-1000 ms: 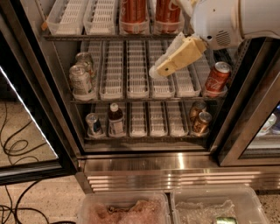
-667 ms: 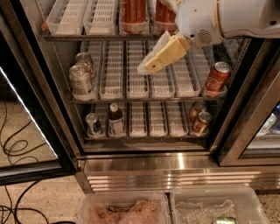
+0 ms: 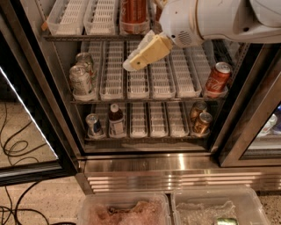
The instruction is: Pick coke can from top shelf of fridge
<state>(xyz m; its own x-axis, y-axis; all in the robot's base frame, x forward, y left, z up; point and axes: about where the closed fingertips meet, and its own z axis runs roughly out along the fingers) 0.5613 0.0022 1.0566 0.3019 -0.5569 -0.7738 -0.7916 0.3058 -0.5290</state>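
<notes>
The fridge (image 3: 175, 165) stands open in front of me. On its top shelf (image 3: 83, 38) a red coke can (image 3: 134, 13) stands in a middle lane, its top cut off by the picture edge. A second red can (image 3: 157, 12) beside it is mostly hidden by my white arm. My gripper (image 3: 131, 65), cream-coloured, points down-left in front of the middle rack, just below the top shelf's rail and a little below the coke can. It holds nothing that I can see.
Another red can (image 3: 217, 78) stands at the middle rack's right end, pale silver-green cans (image 3: 81, 79) at its left. The bottom rack holds bronze cans (image 3: 199, 118), a bottle (image 3: 116, 121) and a blue can (image 3: 93, 125). The glass door (image 3: 30, 123) hangs open left. Two clear bins (image 3: 125, 212) sit below.
My arm and gripper have moved left and slightly up, from the right lanes of the middle rack toward the centre, closer under the top shelf's red cans.
</notes>
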